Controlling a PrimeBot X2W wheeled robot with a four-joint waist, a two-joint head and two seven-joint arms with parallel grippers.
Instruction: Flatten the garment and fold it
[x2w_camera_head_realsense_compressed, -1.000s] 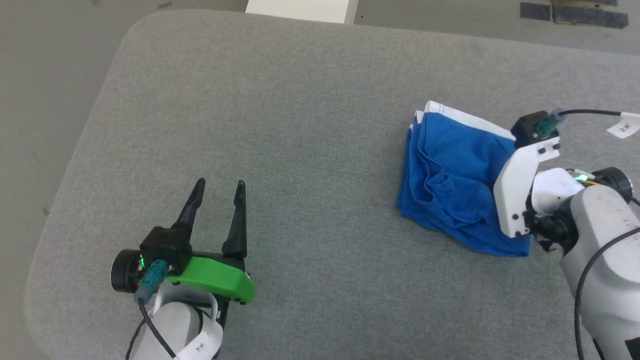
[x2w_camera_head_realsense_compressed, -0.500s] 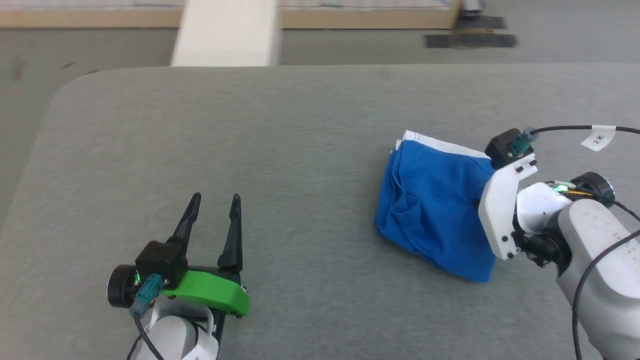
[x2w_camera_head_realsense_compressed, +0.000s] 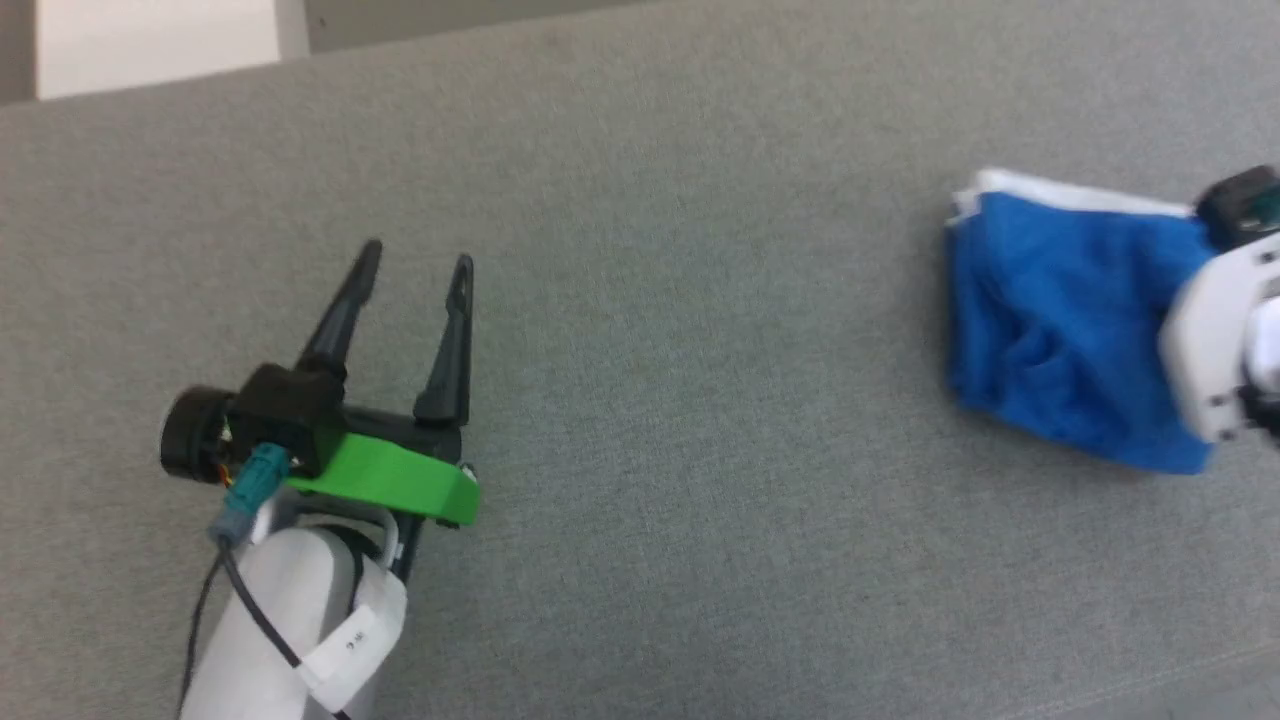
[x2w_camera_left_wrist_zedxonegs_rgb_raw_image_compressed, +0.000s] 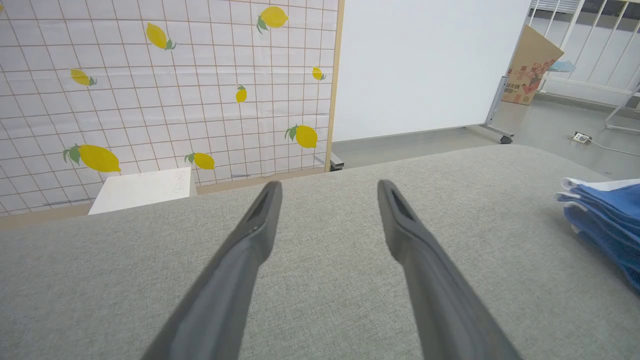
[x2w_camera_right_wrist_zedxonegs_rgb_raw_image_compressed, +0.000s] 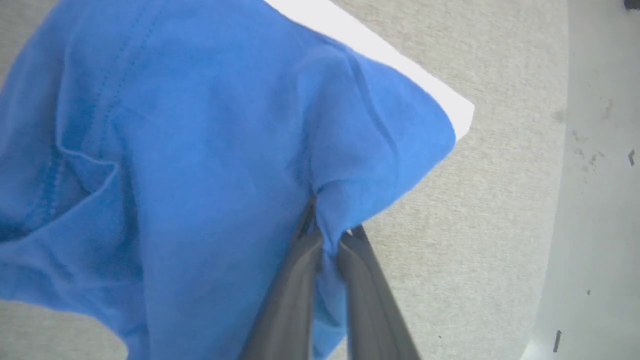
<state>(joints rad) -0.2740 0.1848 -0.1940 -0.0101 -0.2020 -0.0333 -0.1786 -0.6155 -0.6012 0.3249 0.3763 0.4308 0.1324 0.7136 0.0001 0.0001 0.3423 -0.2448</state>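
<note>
The garment (x2w_camera_head_realsense_compressed: 1060, 320), bright blue shorts with a white side strip, lies bunched at the right of the grey padded table (x2w_camera_head_realsense_compressed: 700, 450). Its blue folds with white edges also show at the right edge of the left wrist view (x2w_camera_left_wrist_zedxonegs_rgb_raw_image_compressed: 607, 210). In the right wrist view my right gripper (x2w_camera_right_wrist_zedxonegs_rgb_raw_image_compressed: 327, 230) is shut on a pinch of the blue garment (x2w_camera_right_wrist_zedxonegs_rgb_raw_image_compressed: 200, 150) near its white-trimmed corner. The right wrist's white bracket (x2w_camera_head_realsense_compressed: 1215, 340) covers the garment's right side in the head view. My left gripper (x2w_camera_head_realsense_compressed: 415, 260) hovers open and empty over bare table at the left, shown too in its own view (x2w_camera_left_wrist_zedxonegs_rgb_raw_image_compressed: 327, 190).
A white box (x2w_camera_left_wrist_zedxonegs_rgb_raw_image_compressed: 142, 187) stands beyond the table's far edge, before a lemon-patterned tiled screen (x2w_camera_left_wrist_zedxonegs_rgb_raw_image_compressed: 165, 85) and a white panel (x2w_camera_left_wrist_zedxonegs_rgb_raw_image_compressed: 425, 65). The table's rounded edge and the grey floor (x2w_camera_right_wrist_zedxonegs_rgb_raw_image_compressed: 595, 175) lie just right of the held corner.
The head camera has swung, shifting the whole picture so the garment sits further right. My right gripper has closed on the fabric. The left gripper stays open.
</note>
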